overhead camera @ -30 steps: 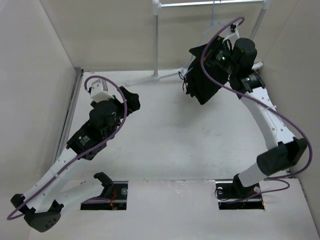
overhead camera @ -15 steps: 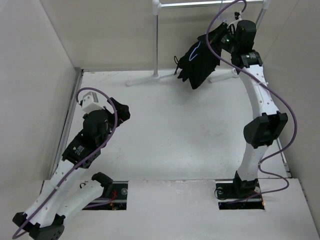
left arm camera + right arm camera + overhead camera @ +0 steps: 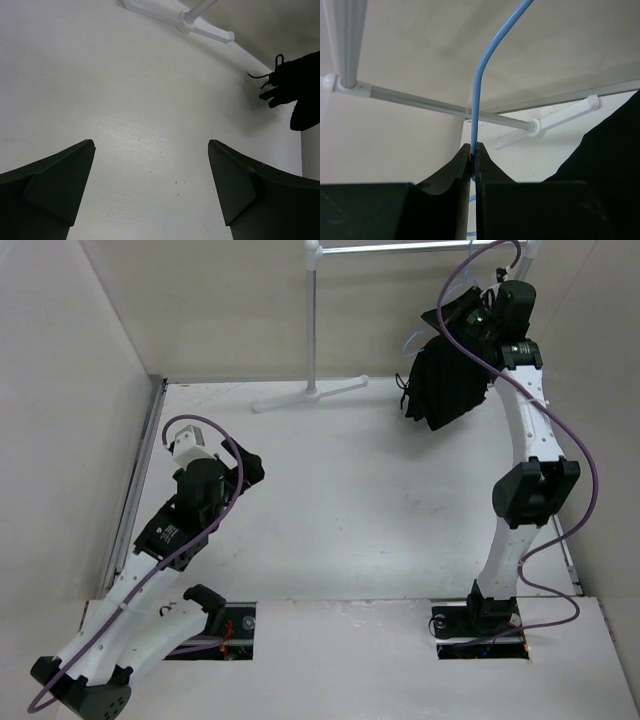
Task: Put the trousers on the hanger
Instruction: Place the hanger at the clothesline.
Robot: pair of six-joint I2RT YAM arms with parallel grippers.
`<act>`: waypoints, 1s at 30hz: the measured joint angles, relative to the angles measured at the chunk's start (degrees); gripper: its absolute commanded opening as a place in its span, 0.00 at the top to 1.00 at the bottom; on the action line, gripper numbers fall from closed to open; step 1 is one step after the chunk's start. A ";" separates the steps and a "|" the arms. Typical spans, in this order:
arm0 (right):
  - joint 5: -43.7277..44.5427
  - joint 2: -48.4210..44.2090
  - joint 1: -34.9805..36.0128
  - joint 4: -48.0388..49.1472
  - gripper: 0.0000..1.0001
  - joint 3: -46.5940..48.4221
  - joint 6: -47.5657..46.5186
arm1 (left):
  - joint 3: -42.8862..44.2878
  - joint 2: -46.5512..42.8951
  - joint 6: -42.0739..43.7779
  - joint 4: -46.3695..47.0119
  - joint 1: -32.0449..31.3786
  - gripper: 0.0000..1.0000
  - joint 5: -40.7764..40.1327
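From above, your right end effector (image 3: 455,312) is raised near the rack's rail (image 3: 420,247). The black trousers (image 3: 448,380) hang bunched directly beneath it, clear of the surface (image 3: 350,490). Your left end effector (image 3: 250,465) sits low, well apart.

The left wrist view shows its fingers (image 3: 50,185) spread wide and holding nothing, with the trousers far off to its right.

Only the right wrist view shows the jaws pinched on the blue wire hanger (image 3: 476,90), with the rail just behind it. I judge the draping done; letting go of the hanger on the rail looks to be what's left.
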 measured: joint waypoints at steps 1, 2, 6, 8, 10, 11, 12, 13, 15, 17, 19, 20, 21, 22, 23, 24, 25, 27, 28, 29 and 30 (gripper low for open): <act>-0.02 0.02 -0.22 -0.11 0.99 -0.31 0.00 | -0.20 0.02 -0.04 0.04 0.04 0.00 0.00; -0.02 0.02 -0.35 -0.31 0.98 -0.66 0.00 | -0.42 0.04 -0.13 0.02 0.04 0.00 0.00; -0.04 0.02 -0.37 -0.57 0.90 -1.31 0.00 | -0.70 0.33 -0.26 -0.02 0.07 0.00 0.02; -0.04 0.04 -0.39 -0.68 0.84 -1.44 -0.02 | -0.74 0.37 -0.33 -0.02 0.07 0.00 0.02; -0.02 0.04 -0.59 -0.52 0.74 -1.49 -0.20 | -0.79 0.35 -0.44 -0.02 0.07 0.00 0.02; -0.02 0.04 -0.61 -0.31 0.70 -1.49 -0.31 | -0.85 0.37 -0.46 0.00 0.07 0.00 0.02; 0.00 0.02 -0.66 0.04 0.64 -1.49 -0.35 | -0.96 0.37 -0.52 0.00 0.07 0.00 0.02; 0.00 0.02 -0.70 0.52 0.59 -1.49 -0.46 | -1.05 0.37 -0.61 -0.02 0.07 0.00 0.02; 0.02 0.02 -0.70 0.96 0.45 -1.49 -0.57 | -1.36 0.37 -0.76 -0.02 0.13 0.00 0.04; 0.07 0.00 -0.70 1.01 0.34 -1.51 -0.46 | -1.57 0.39 -0.87 -0.02 0.20 0.00 0.24; 0.22 -0.13 -0.70 1.20 0.26 -1.84 -0.66 | -1.57 0.48 -0.94 0.00 0.44 0.00 0.46; 0.26 -0.37 -0.72 1.38 0.23 -2.21 -0.76 | -1.57 0.57 -1.01 0.00 0.50 0.00 0.52; 0.33 -0.72 -0.76 1.31 0.21 -2.67 -0.92 | -1.57 0.70 -1.05 0.00 0.72 0.00 0.63; 0.37 -1.07 -0.81 1.33 0.19 -3.08 -1.03 | -1.57 0.87 -1.05 -0.02 0.96 0.00 0.74; 0.44 -1.66 -0.90 1.29 0.17 -3.61 -1.18 | -1.57 1.09 -1.05 0.00 1.25 0.00 0.92; 0.46 -2.21 -1.03 1.33 0.16 -4.04 -1.29 | -1.57 1.33 -1.05 0.00 1.57 0.00 1.05; 0.57 -2.97 -1.20 1.31 0.15 -4.59 -1.51 | -1.57 1.62 -1.05 0.00 1.97 0.00 1.27; 0.85 -5.16 -1.68 1.66 0.13 -6.56 -1.79 | -1.53 2.36 -1.05 0.00 2.73 0.00 1.70; 1.01 -6.56 -1.90 1.75 0.12 -7.89 -1.97 | -1.49 2.86 -1.05 -0.02 3.15 0.00 1.90; 1.11 -8.17 -2.23 1.90 0.11 -9.42 -2.16 | -1.36 3.45 -1.05 -0.04 3.54 0.00 2.21; 1.29 -10.19 -2.60 2.34 0.11 -11.50 -2.40 | -1.18 4.09 -1.05 -0.04 3.85 0.00 2.47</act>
